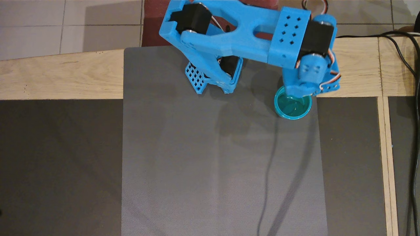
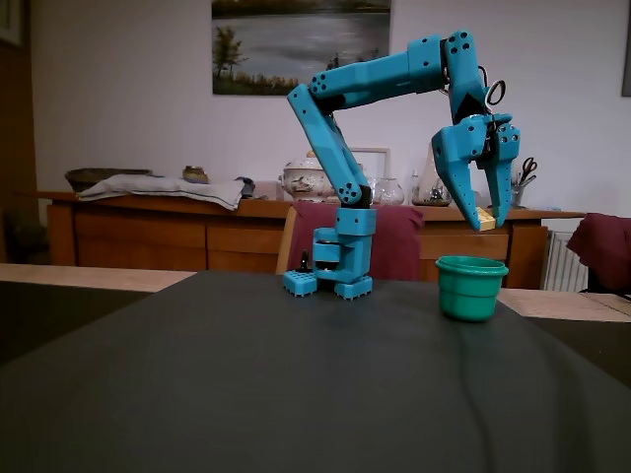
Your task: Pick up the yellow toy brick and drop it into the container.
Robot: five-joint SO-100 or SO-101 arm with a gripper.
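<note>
The yellow toy brick [image 2: 484, 218] is pinched between the tips of my blue gripper [image 2: 487, 225], which points down at a slight tilt. It hangs a short way above the teal cup [image 2: 471, 288], over the cup's right part in the fixed view. In the overhead view the cup [image 1: 295, 108] stands at the mat's far right; the inside that shows holds nothing. My wrist [image 1: 306, 77] covers the cup's far rim there and hides the brick and the fingertips.
The arm's base [image 1: 213, 78] stands at the mat's far edge, left of the cup. A grey mat [image 1: 213, 164] covers the table's middle. Black cables [image 1: 414, 98] run along the right side. A maroon chair [image 2: 394, 241] is behind the base.
</note>
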